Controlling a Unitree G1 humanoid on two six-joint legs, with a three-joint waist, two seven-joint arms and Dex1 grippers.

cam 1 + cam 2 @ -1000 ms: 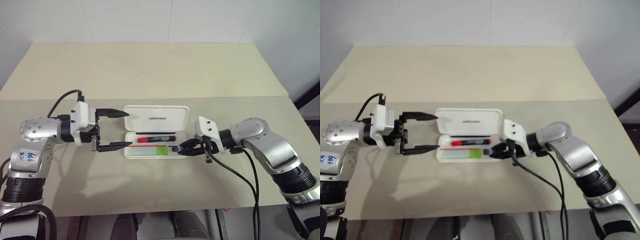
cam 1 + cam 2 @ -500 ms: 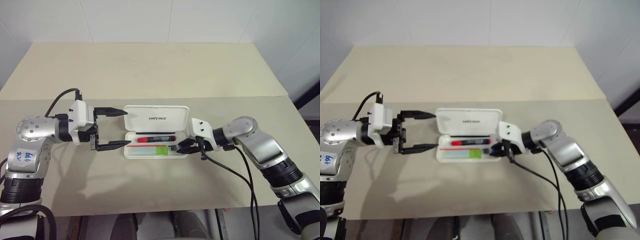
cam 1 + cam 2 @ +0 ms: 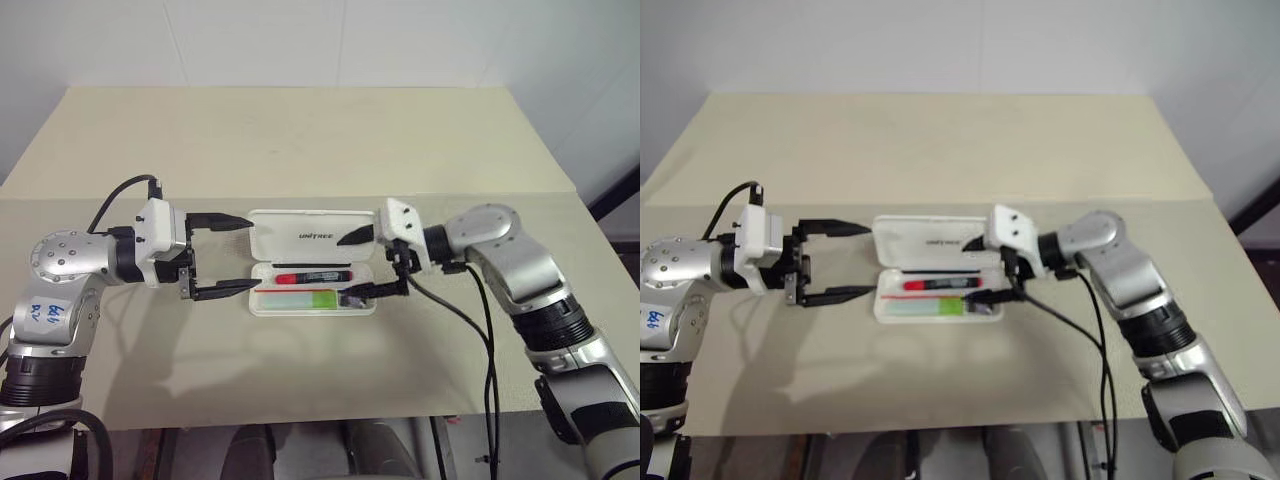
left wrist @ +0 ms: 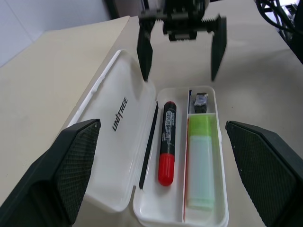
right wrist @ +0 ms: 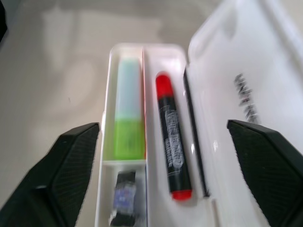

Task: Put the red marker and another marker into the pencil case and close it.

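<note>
Pencil case [image 3: 312, 270] open; small dark item [image 5: 124, 196] blurred, perhaps a clip; both hands gape empty.

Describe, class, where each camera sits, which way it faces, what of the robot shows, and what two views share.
Head views: look forward and down over the table; both arms, left tool and right tool open beside the pencil case.
Left wrist view: looks along its fingers at the case, facing the right tool.
Right wrist view: looks along its fingers into the case.
Both wrist views share the red marker and green marker.
</note>
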